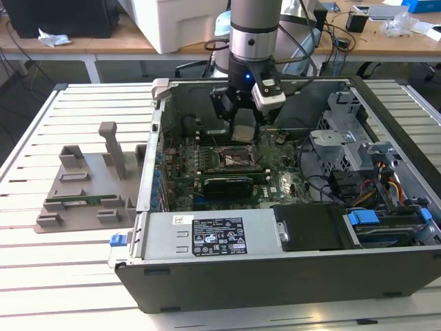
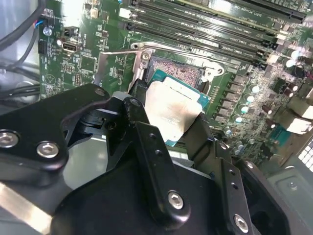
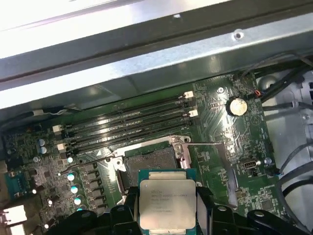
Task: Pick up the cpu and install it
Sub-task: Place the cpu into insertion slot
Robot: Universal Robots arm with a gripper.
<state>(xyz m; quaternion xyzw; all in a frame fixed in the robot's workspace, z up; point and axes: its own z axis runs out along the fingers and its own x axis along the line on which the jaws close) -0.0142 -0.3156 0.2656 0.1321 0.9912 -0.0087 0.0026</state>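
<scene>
The cpu (image 1: 245, 132) is a flat square chip with a silver-grey top and a thin green rim. My gripper (image 1: 243, 131) is shut on it, with a black finger on each of two opposite edges. It hangs inside the open computer case, a little above the motherboard socket (image 1: 231, 157). In both wrist views the cpu (image 2: 171, 110) (image 3: 166, 198) sits between the fingers (image 2: 139, 105) (image 3: 204, 203). Just beyond it lies the socket (image 2: 176, 71) (image 3: 149, 159), uncovered, with its metal hold-down frame (image 3: 222, 161) swung aside.
The case walls (image 1: 155, 158) surround the motherboard. Memory slots (image 3: 127, 122) run beside the socket. A power supply (image 1: 213, 234) lies along the near side, and a drive cage with cables (image 1: 372, 179) at the exterior view's right. A grey fixture (image 1: 83, 186) holding a memory stick sits on the slatted table.
</scene>
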